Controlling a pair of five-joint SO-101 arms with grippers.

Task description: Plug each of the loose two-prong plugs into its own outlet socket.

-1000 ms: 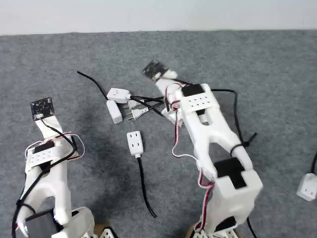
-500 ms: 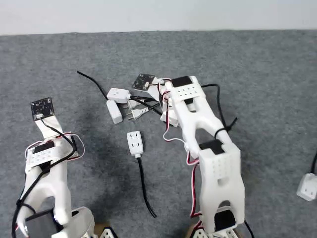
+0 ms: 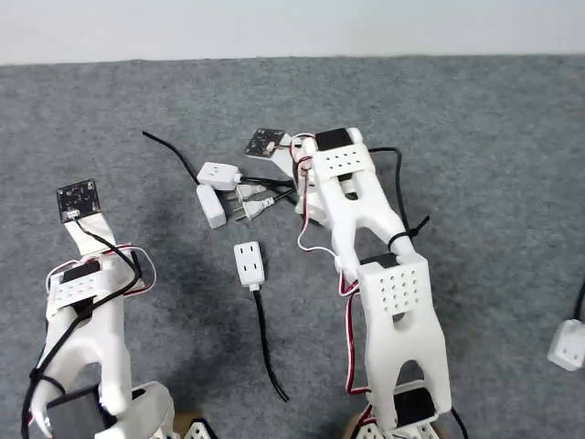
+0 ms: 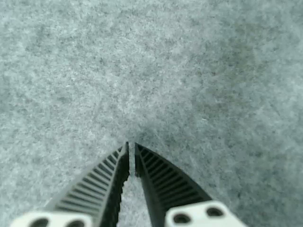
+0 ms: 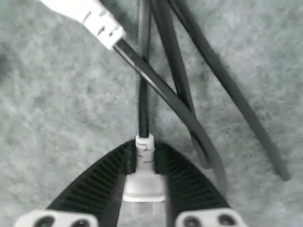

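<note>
My right gripper (image 5: 143,146) is shut on a white two-prong plug (image 5: 141,182), whose black cord (image 5: 143,113) runs away over the carpet. Another white plug end (image 5: 92,16) lies farther off, its own black cord crossing other black cords. In the high view the right arm (image 3: 352,197) bends down over the cluster of cords beside a loose white plug (image 3: 251,208) and two white outlet sockets (image 3: 218,174) (image 3: 211,207). A third socket (image 3: 249,262) lies nearer, with a black cord trailing from it. My left gripper (image 4: 131,144) is shut on nothing, above bare carpet.
A further white socket (image 3: 567,346) sits at the right edge of the grey carpet (image 3: 494,137). The left arm (image 3: 87,293) stands at the near left, well away from the plugs. A pale wall edge borders the far side.
The right arm has straightened and its wrist has swung left and down onto the cords beside the plugs. The left arm and the sockets have not moved.
</note>
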